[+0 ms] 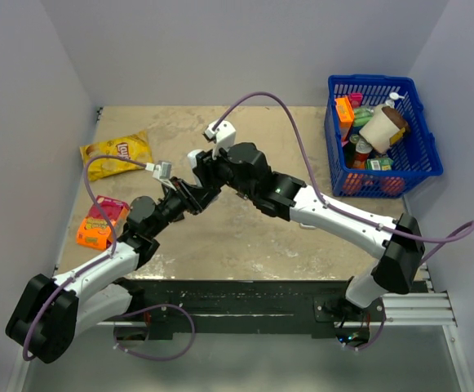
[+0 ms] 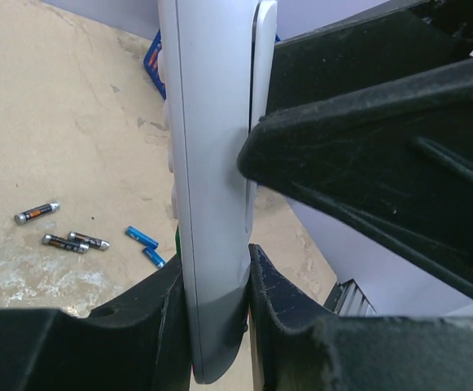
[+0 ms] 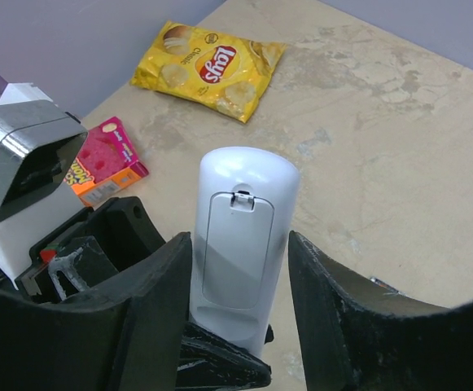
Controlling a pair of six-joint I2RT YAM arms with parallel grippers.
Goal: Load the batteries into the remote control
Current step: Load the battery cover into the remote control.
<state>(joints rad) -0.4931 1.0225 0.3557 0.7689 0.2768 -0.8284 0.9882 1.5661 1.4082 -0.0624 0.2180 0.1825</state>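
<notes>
Remote control (image 3: 244, 179) upright inside parted right tool (image 3: 240, 241), yellow chip bag (image 3: 208, 69) behind

yellow chip bag (image 1: 116, 155), pink snack box (image 1: 102, 222), blue basket (image 1: 426, 131)

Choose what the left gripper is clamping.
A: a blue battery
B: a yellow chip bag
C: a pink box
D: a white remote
D: the left gripper is shut on the lower end of the white remote, which stands upright between its fingers.
</notes>
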